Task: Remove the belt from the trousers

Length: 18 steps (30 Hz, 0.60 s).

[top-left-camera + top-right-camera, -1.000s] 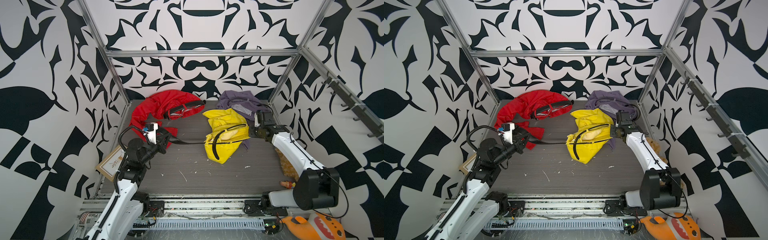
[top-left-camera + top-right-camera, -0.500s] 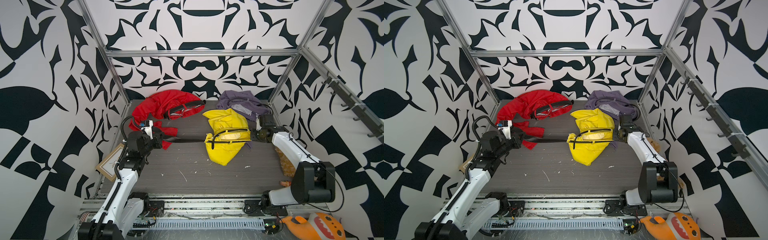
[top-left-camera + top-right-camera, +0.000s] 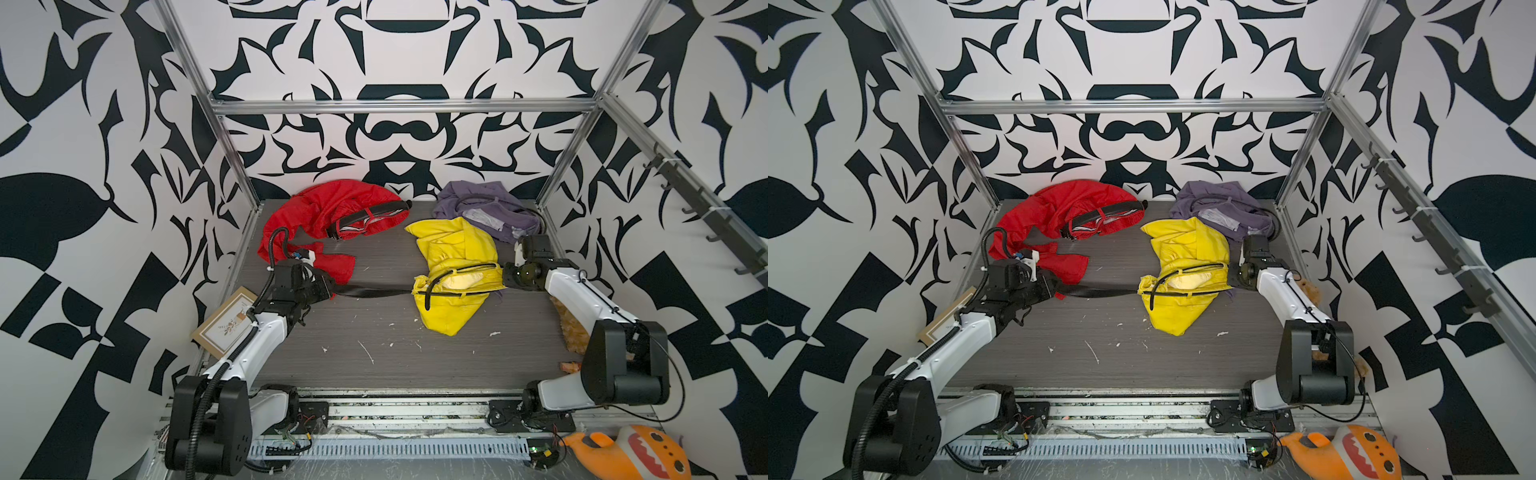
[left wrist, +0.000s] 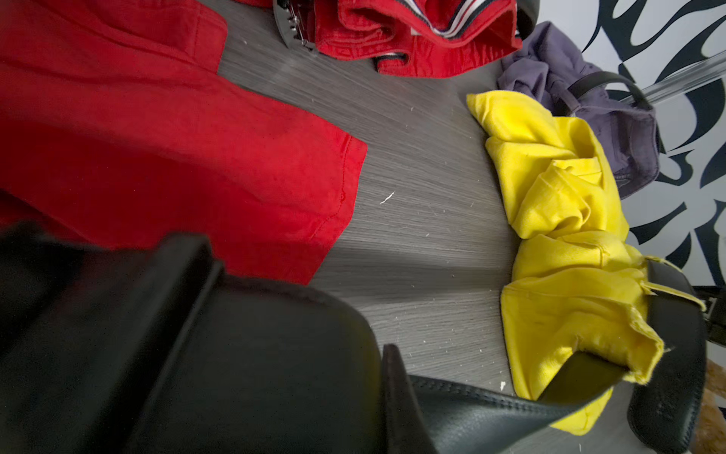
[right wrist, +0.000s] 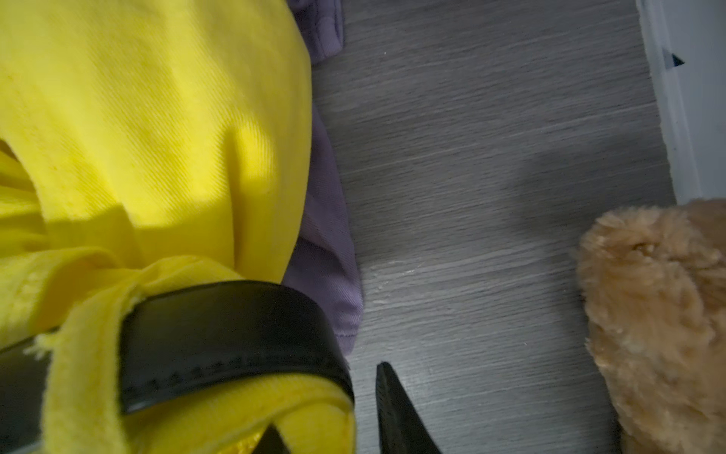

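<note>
The yellow trousers (image 3: 453,249) (image 3: 1187,245) lie crumpled right of centre, and the black belt (image 3: 374,292) (image 3: 1100,292) still runs through their waistband. The belt's free end stretches straight left, low over the floor, into my left gripper (image 3: 330,289) (image 3: 1059,291), which is shut on it. In the left wrist view the belt (image 4: 491,416) leaves my left gripper (image 4: 377,393) and enters the yellow trousers (image 4: 558,306). My right gripper (image 3: 505,276) (image 3: 1231,276) (image 5: 326,416) grips the right end of the waistband. There the belt (image 5: 228,334) wraps over the yellow cloth (image 5: 157,137).
Red trousers (image 3: 332,208) with their own belt lie at the back left, against my left wrist. Purple trousers (image 3: 486,208) are bunched at the back right. A framed picture (image 3: 226,324) leans at the left edge. A tan plush (image 5: 660,314) sits by the right wall.
The slack loop of belt that hung in front of the yellow trousers has shortened, and the strap now runs straight to my left gripper. The waistband has been pulled level. My right gripper moved down a little.
</note>
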### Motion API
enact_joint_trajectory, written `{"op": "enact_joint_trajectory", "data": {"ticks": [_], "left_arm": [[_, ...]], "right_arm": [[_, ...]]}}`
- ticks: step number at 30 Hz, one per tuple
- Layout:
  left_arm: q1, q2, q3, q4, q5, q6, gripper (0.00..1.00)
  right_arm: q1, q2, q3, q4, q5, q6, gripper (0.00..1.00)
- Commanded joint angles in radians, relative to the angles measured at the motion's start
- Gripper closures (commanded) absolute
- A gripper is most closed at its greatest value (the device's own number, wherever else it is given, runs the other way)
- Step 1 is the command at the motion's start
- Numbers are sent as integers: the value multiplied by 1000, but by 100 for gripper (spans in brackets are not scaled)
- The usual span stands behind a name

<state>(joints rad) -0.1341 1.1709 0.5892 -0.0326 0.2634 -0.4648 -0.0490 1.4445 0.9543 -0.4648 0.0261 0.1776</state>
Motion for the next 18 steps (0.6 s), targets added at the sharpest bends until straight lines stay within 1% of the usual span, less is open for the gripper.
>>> {"op": "enact_joint_trajectory", "data": {"ticks": [1, 4, 5, 7, 9, 10, 11, 13, 15, 18], "left_arm": [[-2, 37, 5, -56, -82, -23, 95], [-22, 67, 4, -90, -89, -31, 84], [-29, 71, 5, -101, -99, -32, 76], [-44, 64, 15, -147, -133, -32, 54], [-60, 35, 36, -210, -183, -33, 38], [-74, 8, 49, -245, -222, -27, 32], [-93, -19, 65, -270, -254, -16, 29], [-164, -73, 116, -321, -342, 34, 17], [-259, -89, 183, -360, -419, 111, 9], [-387, -36, 318, -414, -422, 259, 7]], "right_arm": [[-22, -17, 3, 30, 89, 2, 70], [-11, -9, 8, 30, 88, -4, 69], [-6, -9, 9, 30, 87, -6, 69], [1, -4, 13, 28, 86, -9, 68], [8, -3, 19, 22, 83, -13, 68], [14, -2, 22, 20, 81, -16, 68], [18, -2, 25, 18, 83, -18, 68], [28, -5, 30, 11, 87, -22, 67], [39, -8, 35, 6, 91, -27, 67], [48, -12, 43, -1, 92, -30, 67]]}}
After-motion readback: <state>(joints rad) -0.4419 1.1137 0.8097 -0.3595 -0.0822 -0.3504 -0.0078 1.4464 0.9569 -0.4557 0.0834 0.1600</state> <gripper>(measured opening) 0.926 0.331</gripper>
